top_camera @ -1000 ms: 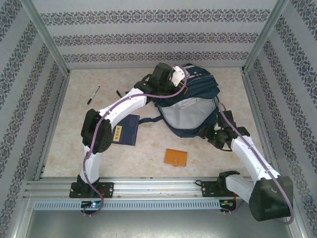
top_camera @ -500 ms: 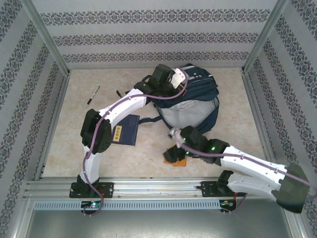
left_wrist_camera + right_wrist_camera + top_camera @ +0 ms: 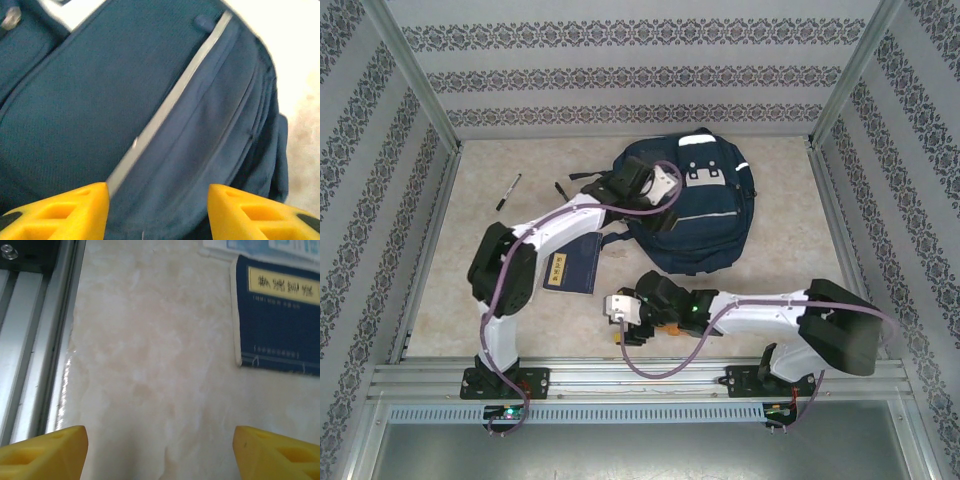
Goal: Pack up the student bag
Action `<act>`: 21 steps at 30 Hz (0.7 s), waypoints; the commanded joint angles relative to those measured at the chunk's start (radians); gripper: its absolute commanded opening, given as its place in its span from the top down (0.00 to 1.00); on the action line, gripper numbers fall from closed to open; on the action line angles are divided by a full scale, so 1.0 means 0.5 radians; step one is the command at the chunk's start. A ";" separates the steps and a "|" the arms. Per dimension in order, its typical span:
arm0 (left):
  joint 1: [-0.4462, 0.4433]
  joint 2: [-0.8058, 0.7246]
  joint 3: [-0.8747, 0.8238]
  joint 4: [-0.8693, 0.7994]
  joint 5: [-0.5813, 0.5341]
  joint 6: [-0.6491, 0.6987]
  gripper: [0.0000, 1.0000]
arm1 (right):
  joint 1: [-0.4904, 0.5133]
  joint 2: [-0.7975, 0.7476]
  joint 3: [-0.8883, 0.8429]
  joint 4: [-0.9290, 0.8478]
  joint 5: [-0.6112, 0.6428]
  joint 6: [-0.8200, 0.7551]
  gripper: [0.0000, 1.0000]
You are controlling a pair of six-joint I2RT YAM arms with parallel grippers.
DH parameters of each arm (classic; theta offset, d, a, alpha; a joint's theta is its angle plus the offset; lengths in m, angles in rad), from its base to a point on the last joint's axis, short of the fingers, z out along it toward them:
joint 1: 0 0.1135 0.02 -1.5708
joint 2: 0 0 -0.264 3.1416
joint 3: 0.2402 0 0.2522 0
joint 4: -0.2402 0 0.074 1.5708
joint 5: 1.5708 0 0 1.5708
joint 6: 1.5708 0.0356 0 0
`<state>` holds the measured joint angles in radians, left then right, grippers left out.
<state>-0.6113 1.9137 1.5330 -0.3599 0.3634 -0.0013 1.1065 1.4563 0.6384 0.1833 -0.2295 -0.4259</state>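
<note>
- student bag (image 3: 705,210) lies flat on the desk (image 3: 780,280), at about 1 o'clock from the middle of the desk in the top view.
- it is dark blue with thin white stripes, and it is the biggest thing on the desk. its white patches sit near its 12 o'clock end.
- left claw (image 3: 668,212) hangs over the bag, near the bag's 9 o'clock side.
- in the left wrist view its two yellow fingers (image 3: 65,210) stand apart. blue cloth and one white stripe (image 3: 170,105) show in the gap. the left claw is let go and holds nothing.
- right claw (image 3: 620,318) is low over the bare desk at about 6 o'clock, close to the silver rail (image 3: 640,378) at the near edge. the right arm lies stretched out toward 9 o'clock.
- in the right wrist view its yellow fingers (image 3: 45,447) are spread wide, with only bare desk between them. the right claw is let go too and holds nothing.
- a flat dark blue book (image 3: 572,263) with a yellow label lies on the desk at about 8 o'clock, just beside the left arm and close to the right claw.
- a black pen (image 3: 509,190) lies at about 10 o'clock, and a shorter dark pen (image 3: 561,188) lies between it and the bag.
</note>
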 commanded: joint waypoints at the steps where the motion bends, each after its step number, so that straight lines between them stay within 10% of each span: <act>1: 0.123 -0.374 -0.239 -0.155 -0.174 -0.367 0.43 | -0.054 0.182 0.154 0.148 -0.013 -0.322 0.24; 6: 0.317 -0.679 -0.719 -0.294 -0.464 -0.704 0.39 | -0.185 0.444 0.395 0.202 -0.090 -0.198 0.26; 10: 0.420 -0.621 -0.963 -0.320 -0.597 -0.859 0.41 | -0.277 0.483 0.565 0.195 0.072 0.786 0.26; 15: 0.487 -0.441 -1.020 -0.435 -0.770 -1.123 0.40 | -0.302 0.474 1.050 -0.705 0.532 2.015 0.28; 21: 0.609 -0.440 -1.153 -0.463 -0.641 -1.278 0.41 | -0.387 0.585 1.128 -1.005 0.257 3.347 0.35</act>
<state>-0.3496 1.6989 1.0016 -0.5201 0.0418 -0.5587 0.9131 1.6993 1.2407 -0.1768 -0.0711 0.7864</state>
